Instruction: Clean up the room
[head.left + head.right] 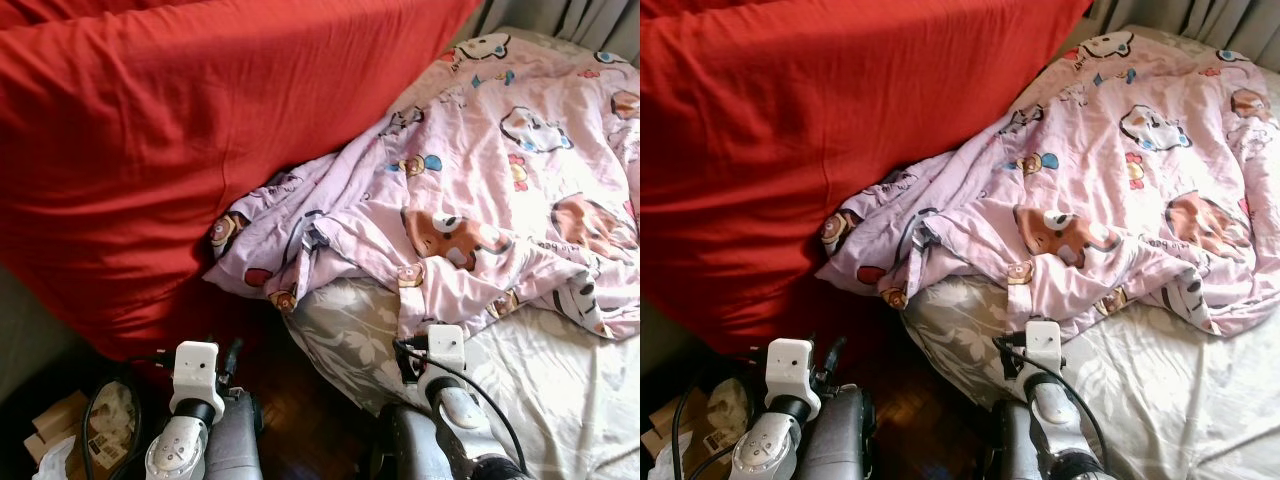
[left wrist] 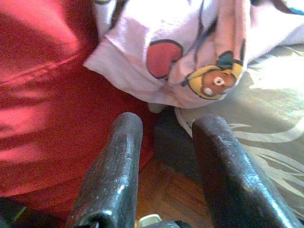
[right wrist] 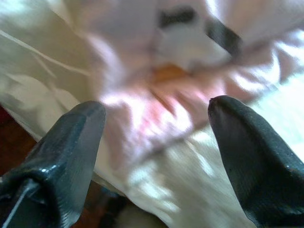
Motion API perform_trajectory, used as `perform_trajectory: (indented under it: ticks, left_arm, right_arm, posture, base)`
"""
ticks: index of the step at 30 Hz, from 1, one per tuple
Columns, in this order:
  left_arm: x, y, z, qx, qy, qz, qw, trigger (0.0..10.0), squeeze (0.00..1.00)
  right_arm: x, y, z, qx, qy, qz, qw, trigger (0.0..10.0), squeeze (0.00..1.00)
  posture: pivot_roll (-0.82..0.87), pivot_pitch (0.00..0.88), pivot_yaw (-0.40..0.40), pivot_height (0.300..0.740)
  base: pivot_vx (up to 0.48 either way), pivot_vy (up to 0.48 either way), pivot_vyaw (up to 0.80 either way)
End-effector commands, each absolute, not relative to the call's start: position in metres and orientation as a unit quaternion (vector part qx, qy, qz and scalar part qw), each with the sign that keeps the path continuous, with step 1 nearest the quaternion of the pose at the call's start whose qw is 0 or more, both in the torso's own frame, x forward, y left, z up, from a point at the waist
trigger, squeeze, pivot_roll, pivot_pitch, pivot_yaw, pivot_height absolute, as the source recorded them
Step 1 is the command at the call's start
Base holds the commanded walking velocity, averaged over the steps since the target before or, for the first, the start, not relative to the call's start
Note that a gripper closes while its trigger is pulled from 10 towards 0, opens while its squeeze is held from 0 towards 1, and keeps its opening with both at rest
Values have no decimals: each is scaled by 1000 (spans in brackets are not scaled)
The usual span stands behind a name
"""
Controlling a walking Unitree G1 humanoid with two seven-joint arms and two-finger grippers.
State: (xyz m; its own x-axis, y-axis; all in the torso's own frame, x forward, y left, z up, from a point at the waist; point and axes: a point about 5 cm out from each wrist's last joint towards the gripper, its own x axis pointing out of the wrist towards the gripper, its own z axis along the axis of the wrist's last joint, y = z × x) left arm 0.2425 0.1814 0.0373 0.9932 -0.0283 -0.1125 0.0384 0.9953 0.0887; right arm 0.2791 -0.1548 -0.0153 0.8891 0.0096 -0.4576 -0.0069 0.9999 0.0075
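Note:
A pink blanket (image 1: 480, 190) printed with cartoon animals lies crumpled across the bed, its near corner (image 2: 190, 71) hanging over the bed's edge. A large red cover (image 1: 160, 150) rises at the left, touching the blanket. My left gripper (image 2: 168, 124) is open and holds nothing. It is low in the gap between the red cover and the bed, pointing at the blanket's corner. My right gripper (image 3: 156, 107) is wide open just short of the blanket's hem (image 3: 156, 109), above the bedsheet, with nothing between its fingers.
The grey floral bedsheet (image 1: 560, 400) covers the mattress at the right. A strip of dark wooden floor (image 1: 300, 425) shows between bed and red cover. Cardboard boxes and a bag (image 1: 70, 425) sit at the lower left. A curtain (image 1: 590, 18) hangs behind the bed.

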Motion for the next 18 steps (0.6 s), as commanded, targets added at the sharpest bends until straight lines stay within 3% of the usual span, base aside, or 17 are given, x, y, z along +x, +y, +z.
perform_trajectory:
  ticks: [1,18]
  left_arm:
    - [241,179,38,43,57,-21,997,10000,0]
    - [234,178,43,46,53,-25,997,10000,0]
  right_arm:
    - [272,-152,-24,1,261,13,965,10000,0]
    - [296,-136,-4,-6,242,42,969,10000,0]
  posture:
    - [140,285,-65,607]
    - [178,351,-74,607]
  base:
    - [0,0,0]
    - [0,0,0]
